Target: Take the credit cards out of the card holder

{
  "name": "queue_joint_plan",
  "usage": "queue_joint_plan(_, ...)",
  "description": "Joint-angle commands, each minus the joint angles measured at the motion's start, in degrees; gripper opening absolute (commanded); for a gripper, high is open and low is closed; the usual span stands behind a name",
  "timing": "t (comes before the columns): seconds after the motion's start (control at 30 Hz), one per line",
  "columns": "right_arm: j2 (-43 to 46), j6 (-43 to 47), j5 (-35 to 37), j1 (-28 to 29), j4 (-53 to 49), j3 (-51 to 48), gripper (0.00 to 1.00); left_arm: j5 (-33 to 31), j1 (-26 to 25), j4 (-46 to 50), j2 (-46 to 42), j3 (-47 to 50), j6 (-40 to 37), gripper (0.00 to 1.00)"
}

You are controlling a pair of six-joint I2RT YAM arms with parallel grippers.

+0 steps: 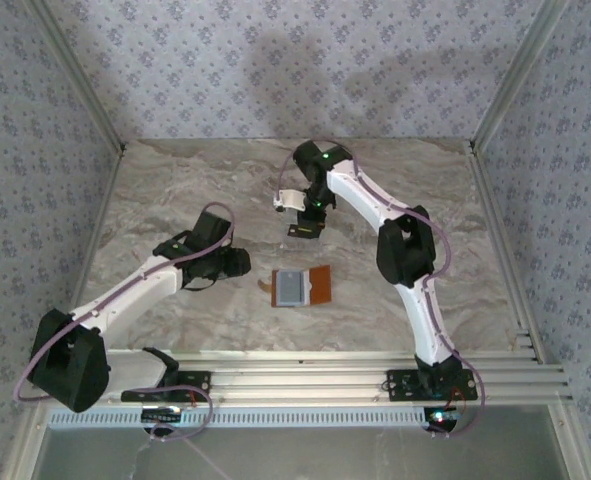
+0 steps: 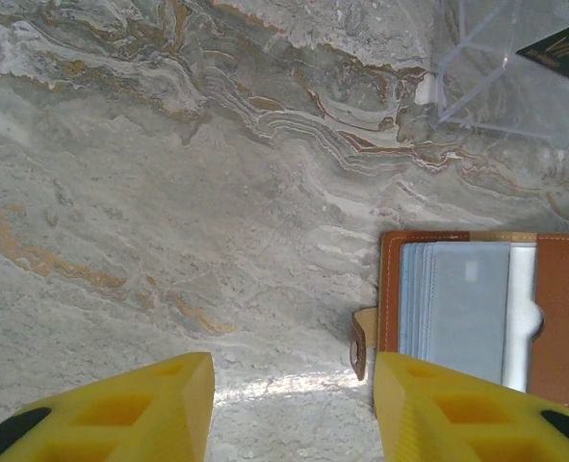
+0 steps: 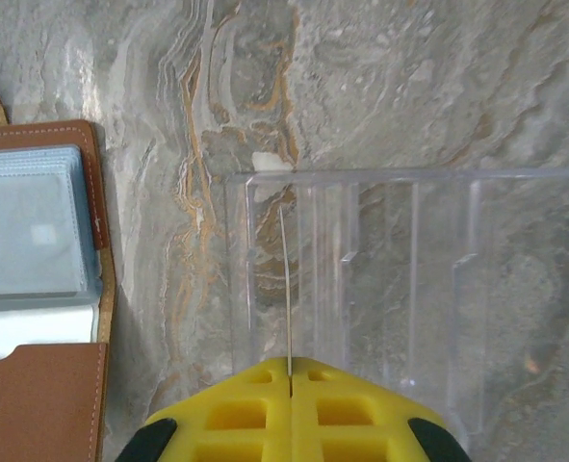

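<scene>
My left hand (image 2: 294,409) is part open and empty, just beside the open card holder (image 2: 563,318), flat on the bench (image 2: 168,192). My right hand (image 3: 291,371) pinches one credit card (image 3: 285,289), edge-on over a clear rack (image 3: 438,289).

Left gripper (image 2: 294,385): bare marble table (image 2: 168,192) is lying open ahead of the claw and between its spread fingers. Card holder (image 2: 561,318) is sitting just off the claw's right finger, crowding that side.

Right gripper (image 3: 289,371): clear slotted rack (image 3: 390,289) is standing directly ahead. Thin card (image 3: 285,289) is filling the closed jaws. Marble is running free beyond the rack.
</scene>
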State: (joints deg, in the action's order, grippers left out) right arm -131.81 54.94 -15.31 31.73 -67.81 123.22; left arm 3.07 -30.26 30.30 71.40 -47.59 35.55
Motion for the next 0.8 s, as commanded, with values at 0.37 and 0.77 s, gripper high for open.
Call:
queue_joint_plan(0.37,-3.1,4.3,1.6,1.5,-2.4,1.7,0.27,-1.8,0.0,3.0,-1.3,-1.2,-0.9,0.48)
queue_joint_plan(0.77,1.9,3.9,6.4,0.5,6.2,-1.2,0.32,-1.8,0.0,2.9,-1.4,-1.3,-0.8,0.49)
